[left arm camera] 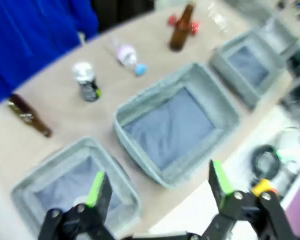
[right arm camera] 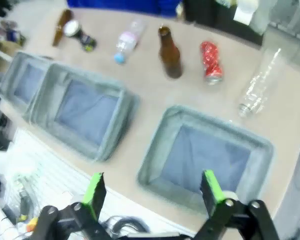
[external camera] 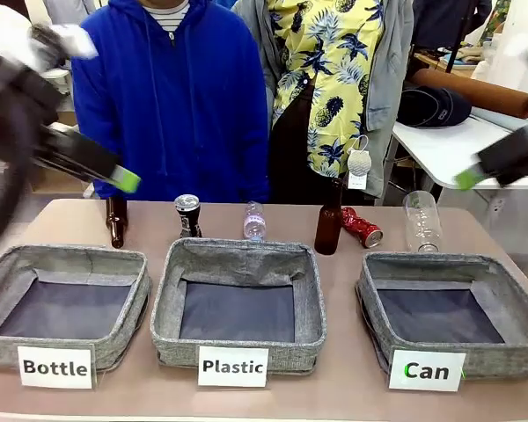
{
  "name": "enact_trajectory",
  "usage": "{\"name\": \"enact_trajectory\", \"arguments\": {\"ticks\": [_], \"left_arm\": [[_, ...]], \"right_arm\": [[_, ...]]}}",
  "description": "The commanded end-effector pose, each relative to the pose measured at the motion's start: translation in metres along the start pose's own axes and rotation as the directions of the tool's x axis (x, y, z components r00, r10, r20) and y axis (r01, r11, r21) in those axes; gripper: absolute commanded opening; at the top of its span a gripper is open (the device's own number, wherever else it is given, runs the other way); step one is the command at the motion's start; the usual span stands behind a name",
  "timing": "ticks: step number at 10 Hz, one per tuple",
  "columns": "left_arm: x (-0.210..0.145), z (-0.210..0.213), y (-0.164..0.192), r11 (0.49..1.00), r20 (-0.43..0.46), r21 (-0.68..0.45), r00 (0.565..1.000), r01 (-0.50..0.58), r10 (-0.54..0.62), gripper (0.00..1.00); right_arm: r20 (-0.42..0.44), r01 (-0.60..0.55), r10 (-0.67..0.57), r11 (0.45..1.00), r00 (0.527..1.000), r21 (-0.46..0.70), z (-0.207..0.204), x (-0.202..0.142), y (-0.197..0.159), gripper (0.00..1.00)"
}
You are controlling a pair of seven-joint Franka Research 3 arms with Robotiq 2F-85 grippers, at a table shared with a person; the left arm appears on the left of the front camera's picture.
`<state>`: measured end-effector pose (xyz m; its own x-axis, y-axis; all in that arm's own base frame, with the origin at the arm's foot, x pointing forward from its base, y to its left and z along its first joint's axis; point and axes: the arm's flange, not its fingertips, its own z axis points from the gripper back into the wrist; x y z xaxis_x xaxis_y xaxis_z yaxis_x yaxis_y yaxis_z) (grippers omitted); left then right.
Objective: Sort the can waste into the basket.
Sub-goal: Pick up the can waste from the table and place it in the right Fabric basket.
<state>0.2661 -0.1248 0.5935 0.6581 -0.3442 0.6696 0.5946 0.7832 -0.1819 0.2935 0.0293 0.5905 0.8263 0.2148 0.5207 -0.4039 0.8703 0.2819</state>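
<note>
Both sets of jaws hang released and empty, while the red can lies beyond the Can basket near a brown bottle and the black can stands beyond the Plastic basket, so your reach could topple that bottle or roll the red can away.

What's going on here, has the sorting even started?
Not yet. The left gripper and right gripper hang above the table, jaws open and holding nothing. The crushed red can lies beside a brown bottle behind the Can basket, and the black can stands upright behind the Plastic basket. Neither can is in the Can basket. A person in a blue hoodie stands at the far side.
</note>
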Motion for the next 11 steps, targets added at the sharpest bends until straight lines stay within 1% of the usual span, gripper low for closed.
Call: {"name": "enact_trajectory", "arguments": {"ticks": [1, 2, 3, 4, 5, 6, 7, 8, 9, 10, 11], "left_arm": [[-0.056, 0.055, 0.049, 0.991, 0.006, -0.122, 0.998, -0.056, 0.057, 1.00], [-0.090, 0.079, 0.085, 0.972, 0.058, -0.181, 0.985, -0.152, 0.165, 1.00], [-0.133, 0.100, 0.127, 0.923, 0.122, -0.247, 0.935, -0.295, 0.332, 1.00], [-0.172, 0.113, 0.164, 0.861, 0.163, -0.307, 0.868, -0.407, 0.468, 1.00], [-0.204, 0.116, 0.195, 0.768, 0.185, -0.385, 0.772, -0.512, 0.608, 1.00], [-0.228, 0.108, 0.214, 0.671, 0.198, -0.478, 0.675, -0.567, 0.711, 1.00], [-0.232, 0.080, 0.216, 0.552, 0.178, -0.537, 0.554, -0.638, 0.814, 1.00], [-0.224, 0.058, 0.211, 0.503, 0.166, -0.557, 0.505, -0.661, 0.847, 1.00], [-0.214, 0.043, 0.209, 0.492, 0.146, -0.553, 0.503, -0.672, 0.852, 1.00], [-0.248, 0.145, 0.265, 0.545, 0.152, -0.515, 0.555, -0.662, 0.818, 1.00], [-0.248, 0.145, 0.265, 0.545, 0.152, -0.515, 0.555, -0.662, 0.818, 1.00]], "right_arm": [[-0.052, 0.171, -0.164, 0.970, 0.985, 0.176, 0.012, -0.016, -0.067, 1.00], [-0.029, 0.263, -0.264, 0.929, 0.964, 0.262, 0.018, -0.035, -0.108, 1.00], [0.028, 0.322, -0.351, 0.885, 0.936, 0.335, 0.026, -0.060, -0.152, 1.00], [0.054, 0.377, -0.431, 0.839, 0.901, 0.393, 0.029, -0.081, -0.185, 1.00], [0.064, 0.432, -0.512, 0.780, 0.856, 0.453, 0.027, -0.098, -0.213, 1.00], [0.079, 0.480, -0.586, 0.727, 0.807, 0.490, 0.021, -0.112, -0.234, 1.00], [0.099, 0.512, -0.650, 0.675, 0.753, 0.532, 0.015, -0.126, -0.251, 1.00], [0.112, 0.571, -0.709, 0.642, 0.696, 0.512, 0.014, -0.135, -0.257, 1.00], [0.076, 0.529, -0.629, 0.707, 0.774, 0.470, 0.024, -0.135, -0.246, 1.00], [0.076, 0.529, -0.629, 0.707, 0.774, 0.470, 0.024, -0.135, -0.246, 1.00], [0.076, 0.529, -0.629, 0.707, 0.774, 0.470, 0.024, -0.135, -0.246, 1.00]]}}
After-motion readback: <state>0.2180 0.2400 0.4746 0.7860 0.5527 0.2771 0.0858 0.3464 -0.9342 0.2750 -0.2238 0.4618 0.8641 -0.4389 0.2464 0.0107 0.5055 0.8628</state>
